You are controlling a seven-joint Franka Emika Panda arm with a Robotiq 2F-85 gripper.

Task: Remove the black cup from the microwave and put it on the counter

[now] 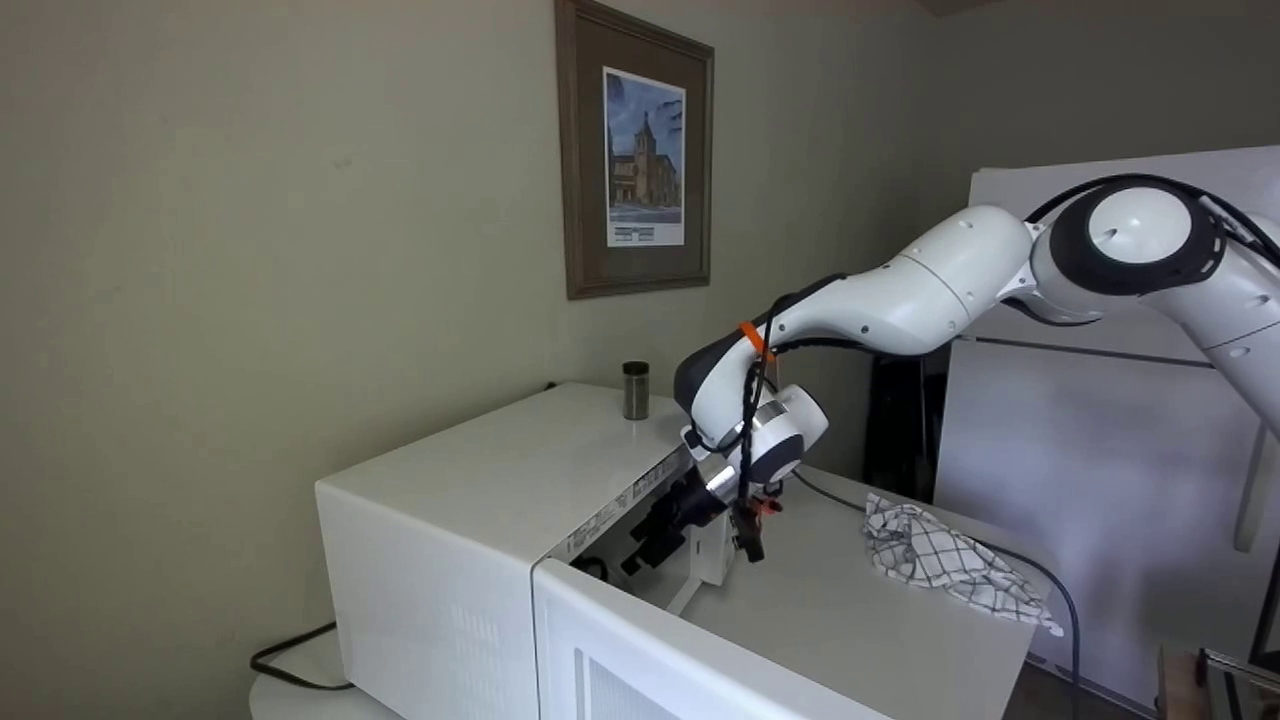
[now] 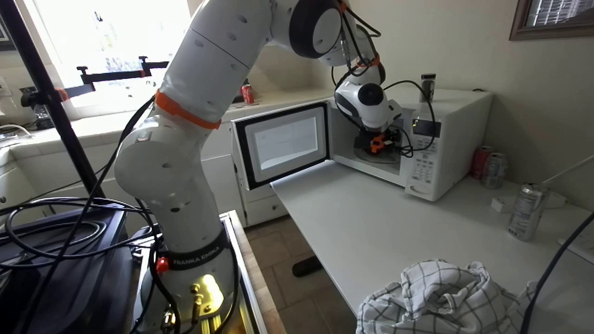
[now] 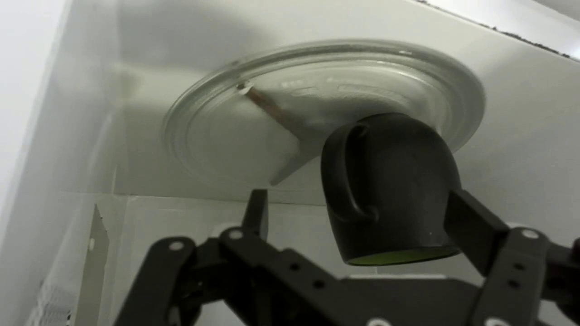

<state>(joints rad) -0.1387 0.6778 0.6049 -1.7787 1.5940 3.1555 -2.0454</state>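
Note:
The black cup [image 3: 398,181] stands on the glass turntable [image 3: 217,90] inside the microwave in the wrist view, which looks upside down. Its handle faces the left finger and its green inside shows at the mouth. My gripper [image 3: 357,199] is open. The right finger overlaps the cup's edge; whether it touches I cannot tell. A gap separates the left finger from the handle. In both exterior views my gripper [image 1: 655,540] [image 2: 377,139] reaches into the white microwave [image 1: 440,480] [image 2: 459,144]. The cup is hidden in an exterior view behind the gripper. The white counter [image 1: 830,610] [image 2: 362,218] lies in front.
The microwave door [image 2: 283,144] [image 1: 640,630] stands open beside the arm. A small dark cylinder [image 1: 636,392] [image 2: 427,88] stands on top of the microwave. A checked cloth [image 2: 431,297] [image 1: 940,560] and several cans, one silver [image 2: 528,211], are on the counter. A cable crosses it.

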